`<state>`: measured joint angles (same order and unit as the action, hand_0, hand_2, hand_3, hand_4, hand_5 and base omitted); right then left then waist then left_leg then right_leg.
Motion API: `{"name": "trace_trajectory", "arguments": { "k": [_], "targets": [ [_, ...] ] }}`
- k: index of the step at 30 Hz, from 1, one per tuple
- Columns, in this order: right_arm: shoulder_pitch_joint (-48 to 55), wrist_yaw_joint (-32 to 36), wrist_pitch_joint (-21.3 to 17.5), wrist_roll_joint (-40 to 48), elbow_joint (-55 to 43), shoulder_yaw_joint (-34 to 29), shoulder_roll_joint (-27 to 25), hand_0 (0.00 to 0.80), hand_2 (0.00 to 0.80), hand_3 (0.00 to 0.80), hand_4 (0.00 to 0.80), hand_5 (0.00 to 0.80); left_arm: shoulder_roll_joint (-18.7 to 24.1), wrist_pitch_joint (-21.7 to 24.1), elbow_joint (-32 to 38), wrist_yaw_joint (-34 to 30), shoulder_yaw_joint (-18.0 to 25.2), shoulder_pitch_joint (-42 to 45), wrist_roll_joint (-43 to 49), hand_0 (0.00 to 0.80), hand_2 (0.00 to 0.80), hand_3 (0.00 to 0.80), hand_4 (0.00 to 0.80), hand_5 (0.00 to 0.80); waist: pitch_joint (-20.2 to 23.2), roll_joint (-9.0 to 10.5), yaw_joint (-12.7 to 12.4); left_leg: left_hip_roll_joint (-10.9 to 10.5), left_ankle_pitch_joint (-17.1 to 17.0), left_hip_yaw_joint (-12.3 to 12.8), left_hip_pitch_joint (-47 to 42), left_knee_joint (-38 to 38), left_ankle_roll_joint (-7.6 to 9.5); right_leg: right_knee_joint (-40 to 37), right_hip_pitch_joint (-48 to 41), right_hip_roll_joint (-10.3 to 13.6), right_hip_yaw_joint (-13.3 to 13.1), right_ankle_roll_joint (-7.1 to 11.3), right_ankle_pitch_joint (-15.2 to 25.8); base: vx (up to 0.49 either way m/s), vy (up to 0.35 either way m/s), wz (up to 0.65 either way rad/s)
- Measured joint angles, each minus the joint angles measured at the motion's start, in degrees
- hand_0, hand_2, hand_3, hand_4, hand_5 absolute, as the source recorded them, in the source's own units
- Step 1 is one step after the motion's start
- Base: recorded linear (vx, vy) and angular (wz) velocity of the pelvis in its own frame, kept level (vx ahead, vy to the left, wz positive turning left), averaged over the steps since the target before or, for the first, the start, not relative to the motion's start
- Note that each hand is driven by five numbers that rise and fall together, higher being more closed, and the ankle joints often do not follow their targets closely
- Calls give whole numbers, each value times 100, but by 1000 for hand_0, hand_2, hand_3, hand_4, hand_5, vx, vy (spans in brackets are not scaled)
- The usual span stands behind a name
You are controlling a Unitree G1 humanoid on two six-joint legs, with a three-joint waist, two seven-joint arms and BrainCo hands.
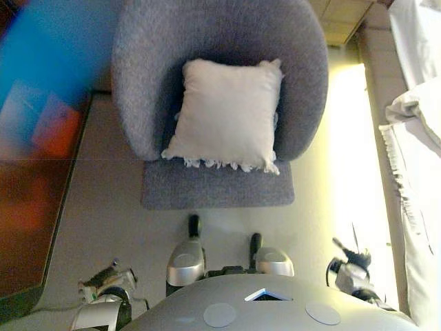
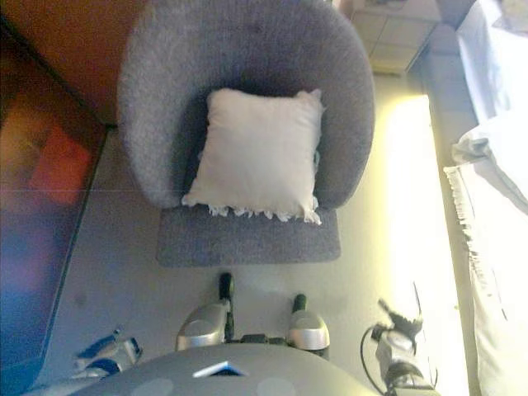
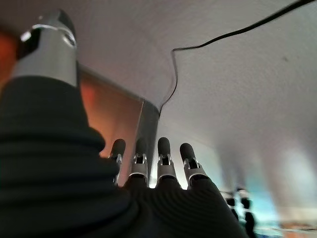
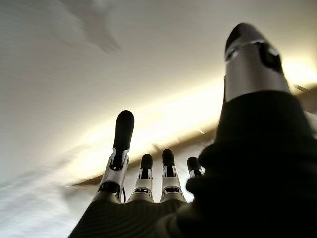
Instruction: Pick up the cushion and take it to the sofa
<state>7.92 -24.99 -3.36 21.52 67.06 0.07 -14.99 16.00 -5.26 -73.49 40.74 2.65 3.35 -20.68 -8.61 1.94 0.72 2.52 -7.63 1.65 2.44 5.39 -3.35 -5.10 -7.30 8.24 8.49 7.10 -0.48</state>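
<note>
A white square cushion (image 1: 227,114) with a fringed lower edge leans upright against the back of a grey round-backed armchair (image 1: 138,76), right in front of me. Nothing touches it. My left hand (image 1: 107,279) hangs low at my left side, well short of the chair. Its fingers (image 3: 163,153) are straight and hold nothing. My right hand (image 1: 350,269) hangs low at my right side, also away from the chair. Its fingers (image 4: 124,134) are straight and empty.
A dark low cabinet or glossy panel (image 1: 34,179) runs along the left. White cloth-covered furniture (image 1: 420,145) stands along the right, beyond a bright sunlit strip of floor (image 1: 348,152). Pale tiled floor lies between me and the chair's seat front (image 1: 217,186).
</note>
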Motion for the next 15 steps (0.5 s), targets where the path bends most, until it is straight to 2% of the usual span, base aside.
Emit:
{"name": "trace_trajectory", "arguments": {
  "k": [5, 15],
  "targets": [
    [26, 372, 290, -182, 570, 440, 395, 0, 0, 0, 0, 0, -248, -16, -97, -302, -626, 220, 811, 0, 0, 0, 0, 0, 505, -105, -11, 55, 19, -1, -97, 1, -25, -9, -71, -51, 1, -51, -43, 0, 0, 0],
    [26, 901, 300, -689, 608, 775, 409, 0, 0, 0, 0, 0, -414, 187, -187, -1492, -931, 424, 850, 0, 0, 0, 0, 0, 656, -89, -11, 119, 33, -6, -296, -1, -44, -12, -266, -116, 4, -76, -80, -2, -14, 0]
  ]
}}
